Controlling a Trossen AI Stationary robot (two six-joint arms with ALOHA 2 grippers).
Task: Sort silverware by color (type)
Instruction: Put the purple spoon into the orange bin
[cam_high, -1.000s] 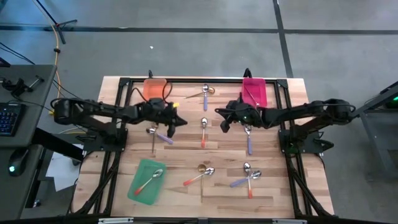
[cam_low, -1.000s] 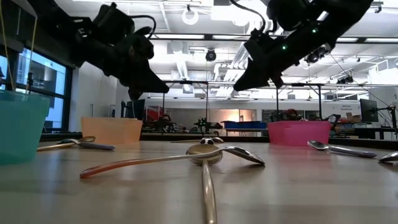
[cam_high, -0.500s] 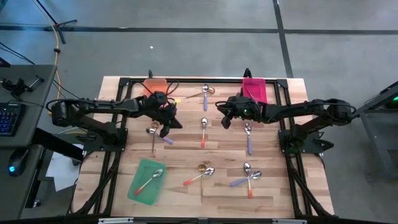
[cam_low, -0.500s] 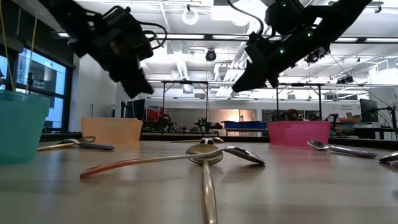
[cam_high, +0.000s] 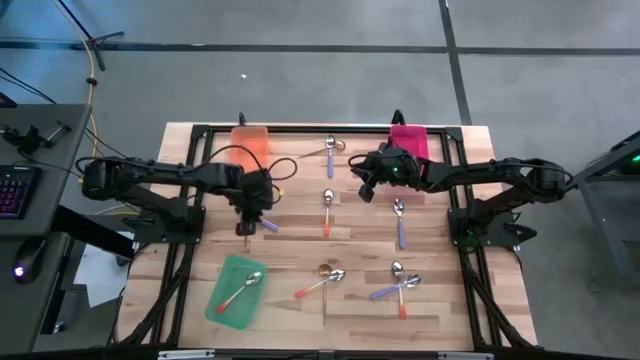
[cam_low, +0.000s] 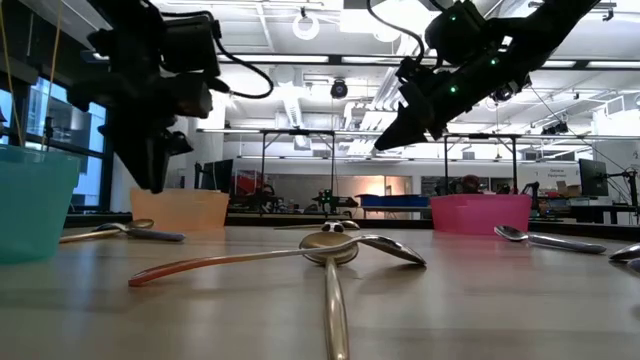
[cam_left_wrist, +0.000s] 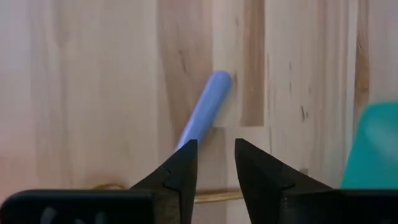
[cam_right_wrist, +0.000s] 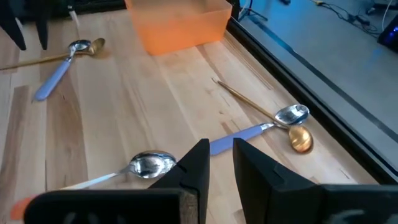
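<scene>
Small spoons lie scattered on the wooden table. My left gripper (cam_high: 246, 222) points down, open, just above a purple-handled spoon (cam_left_wrist: 204, 114) that lies across a gold spoon's handle (cam_left_wrist: 214, 196); its fingers hang over the handle without touching. My right gripper (cam_high: 363, 190) hovers open in the air (cam_low: 385, 140) right of centre, over bare wood beside an orange-handled spoon (cam_right_wrist: 151, 164). Another orange-handled spoon (cam_high: 241, 291) lies in the green tray (cam_high: 225, 306).
The orange tray (cam_high: 250, 140) and the pink tray (cam_high: 408, 146) stand at the far edge. More spoons lie at far centre (cam_high: 331, 150), under the right arm (cam_high: 401, 226) and in two crossed groups near the front (cam_high: 324, 279), (cam_high: 401, 285). A black frame (cam_high: 190, 200) borders the table.
My left gripper has swung back toward the table's left edge and tipped from slanting out over the table to pointing down over the purple-handled spoon. My right gripper has drifted a little toward the far edge and rolled slightly. No spoon has moved.
</scene>
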